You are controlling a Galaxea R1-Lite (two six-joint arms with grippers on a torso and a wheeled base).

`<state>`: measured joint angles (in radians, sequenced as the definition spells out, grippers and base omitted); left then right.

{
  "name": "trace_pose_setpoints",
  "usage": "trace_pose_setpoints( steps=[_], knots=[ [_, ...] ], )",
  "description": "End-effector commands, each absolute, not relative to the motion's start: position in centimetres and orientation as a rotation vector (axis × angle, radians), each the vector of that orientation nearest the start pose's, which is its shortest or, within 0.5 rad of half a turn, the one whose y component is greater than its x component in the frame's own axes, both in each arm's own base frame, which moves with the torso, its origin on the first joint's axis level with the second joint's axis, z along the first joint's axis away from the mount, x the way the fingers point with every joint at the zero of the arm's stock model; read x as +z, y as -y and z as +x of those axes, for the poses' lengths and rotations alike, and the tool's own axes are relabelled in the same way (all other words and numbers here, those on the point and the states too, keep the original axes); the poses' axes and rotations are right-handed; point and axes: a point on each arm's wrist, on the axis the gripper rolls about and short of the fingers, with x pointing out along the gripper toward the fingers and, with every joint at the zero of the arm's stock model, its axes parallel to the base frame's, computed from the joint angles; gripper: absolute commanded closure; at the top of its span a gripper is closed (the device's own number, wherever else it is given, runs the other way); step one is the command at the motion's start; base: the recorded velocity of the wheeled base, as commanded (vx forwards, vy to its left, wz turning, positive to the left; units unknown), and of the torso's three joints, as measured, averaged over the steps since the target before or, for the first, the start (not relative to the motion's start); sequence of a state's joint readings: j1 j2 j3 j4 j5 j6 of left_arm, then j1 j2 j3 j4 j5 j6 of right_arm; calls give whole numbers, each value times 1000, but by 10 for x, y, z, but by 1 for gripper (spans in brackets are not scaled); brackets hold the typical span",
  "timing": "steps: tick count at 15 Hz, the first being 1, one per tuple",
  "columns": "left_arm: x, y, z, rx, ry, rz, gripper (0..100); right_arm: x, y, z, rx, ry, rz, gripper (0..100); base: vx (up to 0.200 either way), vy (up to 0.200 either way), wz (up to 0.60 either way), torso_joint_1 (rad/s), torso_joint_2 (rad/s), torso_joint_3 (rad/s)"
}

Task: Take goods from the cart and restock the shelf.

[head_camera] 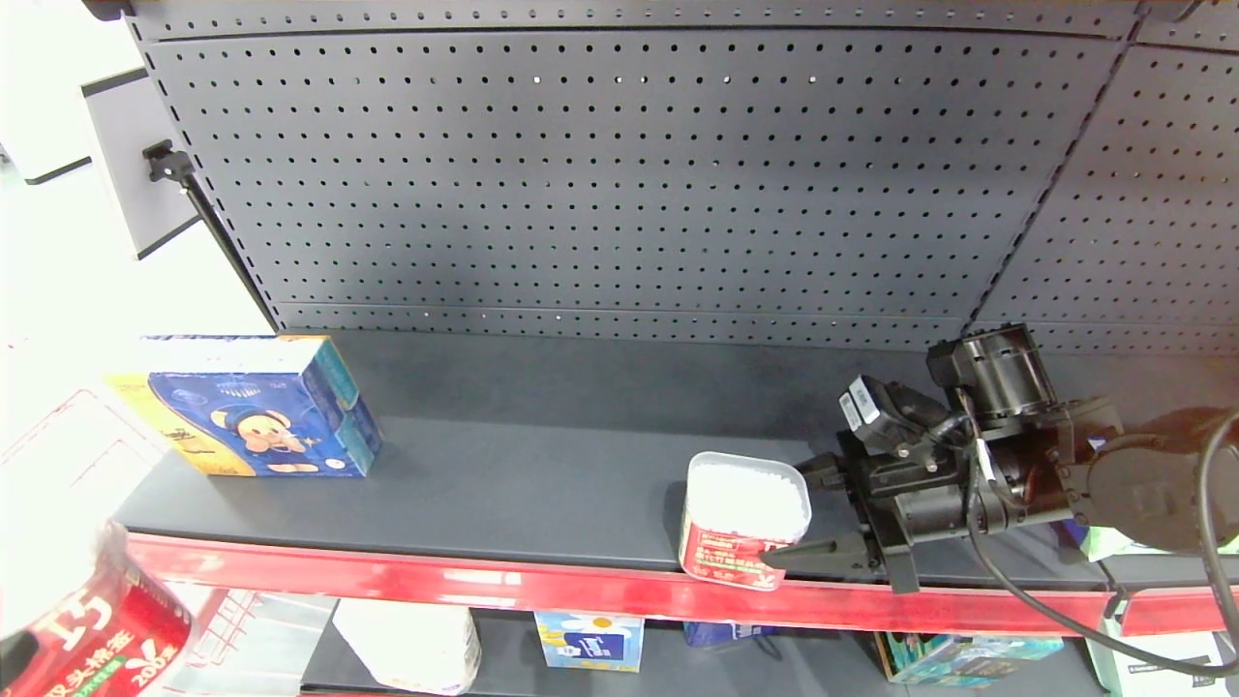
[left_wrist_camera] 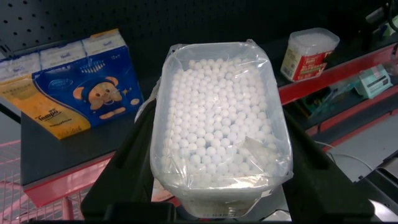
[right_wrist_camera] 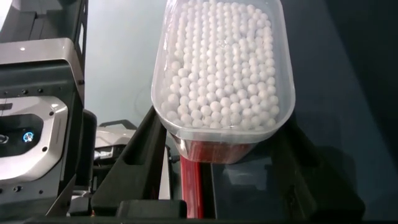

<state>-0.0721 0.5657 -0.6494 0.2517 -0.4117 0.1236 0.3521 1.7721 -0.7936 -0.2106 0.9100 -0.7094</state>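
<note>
Fingers of the right gripper (head_camera: pixel 789 513) appear closed on the sides of a cotton-swab tub (head_camera: pixel 745 499), which stands upright between them at the front lip of the shelf (head_camera: pixel 542 465), probably so its red label faces shoppers. Left gripper (left_wrist_camera: pixel 221 134) clamps a film-wrapped second tub (left_wrist_camera: pixel 217 112) between its fingers short of the shelf, seemingly next to go up; beyond its fingertips lies a blue tissue pack (left_wrist_camera: pixel 81 87). Both tubs' red labels carry print, left unread.
</note>
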Motion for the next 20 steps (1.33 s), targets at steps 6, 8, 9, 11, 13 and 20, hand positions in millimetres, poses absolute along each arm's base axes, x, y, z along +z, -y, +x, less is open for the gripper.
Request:
trace_pose_setpoints(
  steps=[6, 8, 9, 11, 13, 20],
  knots=[
    [234, 10, 13, -492, -136, 93, 100, 122, -116, 266, 1397, -338, -359, 100, 0, 0, 0, 0, 0, 0],
    [234, 10, 13, -492, -136, 93, 100, 122, -116, 266, 1396, -335, -365, 0, 0, 0, 0, 0, 0, 0],
    [234, 10, 13, -492, -136, 93, 100, 123, -116, 265, 1395, -333, -365, 0, 0, 0, 0, 0, 0, 0],
    [234, 10, 13, -492, -136, 93, 100, 124, -115, 265, 1393, -329, -368, 0, 0, 0, 0, 0, 0, 0],
    [234, 10, 13, -492, -138, 91, 100, 125, -115, 264, 1391, -323, -371, 0, 0, 0, 0, 0, 0, 0],
    [234, 10, 13, -491, -135, 92, 100, 121, -116, 272, 1355, -350, -382, 0, 0, 0, 0, 0, 0, 0]
  ],
)
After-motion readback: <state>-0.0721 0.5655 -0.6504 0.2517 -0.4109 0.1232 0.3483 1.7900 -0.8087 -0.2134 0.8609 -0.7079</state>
